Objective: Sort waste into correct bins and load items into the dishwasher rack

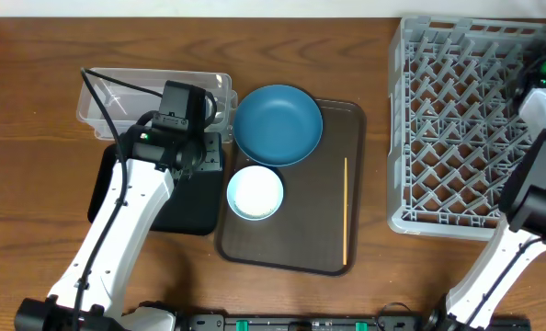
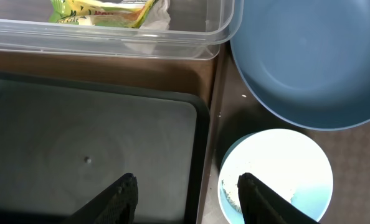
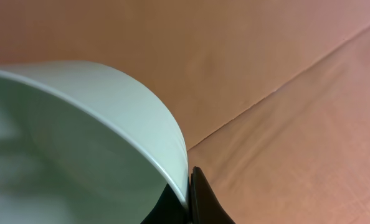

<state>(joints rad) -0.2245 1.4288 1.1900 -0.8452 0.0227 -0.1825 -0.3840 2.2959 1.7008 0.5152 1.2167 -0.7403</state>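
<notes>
My left gripper [image 2: 186, 186] is open and empty, straddling the right edge of the black tray [image 2: 91, 143] and the left rim of a pale blue bowl [image 2: 291, 162] that holds white rice grains [image 2: 233, 194]. The clear tub [image 2: 110, 37] behind holds the yellow-green wrapper [image 2: 104, 12] with something white beside it. The dark blue dish [image 1: 278, 124], the pale bowl [image 1: 255, 193] and the wooden stick [image 1: 346, 210] lie on the brown tray [image 1: 296, 248]. My right gripper [image 3: 190, 193] is shut on the rim of a mint bowl [image 3: 79, 143], up at the grey rack [image 1: 457, 119].
The black tray [image 1: 186, 198] and clear tub [image 1: 117, 97] sit left of the brown tray. The right arm [image 1: 540, 175] reaches over the rack's right side. Bare wooden table lies between the brown tray and the rack.
</notes>
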